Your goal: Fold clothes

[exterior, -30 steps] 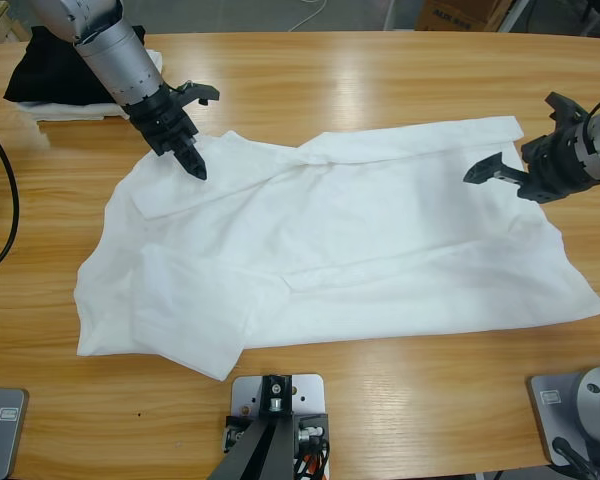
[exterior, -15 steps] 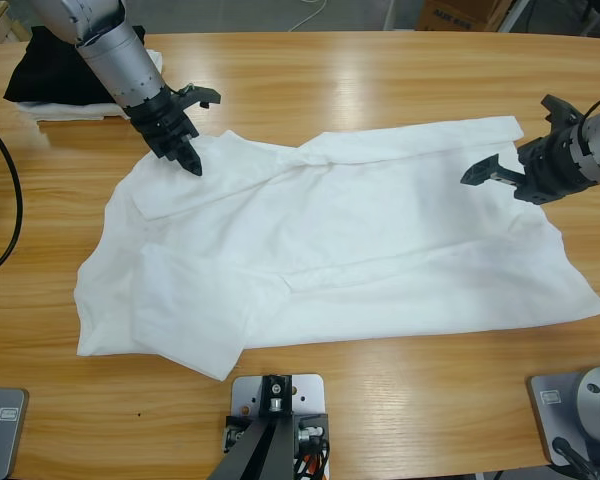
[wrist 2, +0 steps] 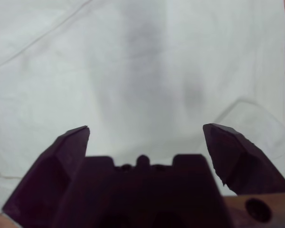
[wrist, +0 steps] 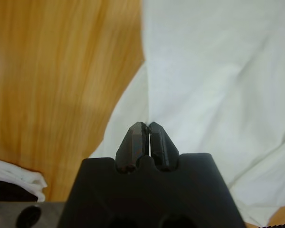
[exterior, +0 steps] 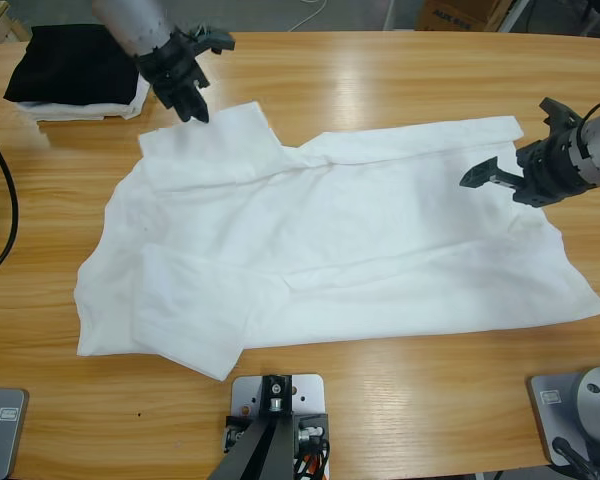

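The white T-shirt (exterior: 340, 240) lies spread across the middle of the table, and one sleeve (exterior: 205, 145) is being lifted and unfolded at its upper left. My left gripper (exterior: 197, 112) is at that sleeve's far edge, shut on the cloth; the left wrist view shows its jaws (wrist: 147, 127) pressed together where the shirt (wrist: 213, 76) meets bare wood. My right gripper (exterior: 507, 142) stands open above the shirt's right side near the hem. In the right wrist view its wide-apart jaws (wrist 2: 146, 127) frame plain white shirt cloth (wrist 2: 142, 61).
A folded black garment (exterior: 70, 65) rests on a smaller folded white cloth (exterior: 80, 108) at the table's far left corner, close behind the left arm. A black cable (exterior: 5, 200) curves over the left edge. Bare wood (exterior: 380, 80) runs along the far side.
My left gripper moved toward the table's far edge and lifted the folded-in sleeve, still unfolding it. The right gripper barely shifted.
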Available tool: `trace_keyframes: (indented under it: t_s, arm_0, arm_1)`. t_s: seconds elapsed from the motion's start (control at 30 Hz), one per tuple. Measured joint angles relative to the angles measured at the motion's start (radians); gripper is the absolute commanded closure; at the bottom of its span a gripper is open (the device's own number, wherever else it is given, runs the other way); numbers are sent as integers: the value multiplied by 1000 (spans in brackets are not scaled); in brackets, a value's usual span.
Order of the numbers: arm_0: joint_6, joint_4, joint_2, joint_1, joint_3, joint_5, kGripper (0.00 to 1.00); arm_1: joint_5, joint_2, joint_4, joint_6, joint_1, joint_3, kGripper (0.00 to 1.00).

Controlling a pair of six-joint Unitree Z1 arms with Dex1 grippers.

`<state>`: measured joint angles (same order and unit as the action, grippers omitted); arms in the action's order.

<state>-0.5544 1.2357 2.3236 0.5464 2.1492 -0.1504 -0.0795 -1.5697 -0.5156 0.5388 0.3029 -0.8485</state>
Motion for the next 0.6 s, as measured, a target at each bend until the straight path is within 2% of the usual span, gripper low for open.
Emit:
trace_keyframes:
  t_s: [0.2, 0.47, 0.6]
  arm_0:
    - [0, 25, 0, 19, 17, 38, 1000]
    - [18, 27, 0, 20, 252, 295, 1000]
    - [18, 27, 5, 22, 318, 341, 1000]
  arm_1:
    - [0, 0, 1, 0, 0, 11, 23]
    - [0, 0, 19, 1, 0, 21, 18]
    - [0, -14, 35, 1, -5, 19, 21]
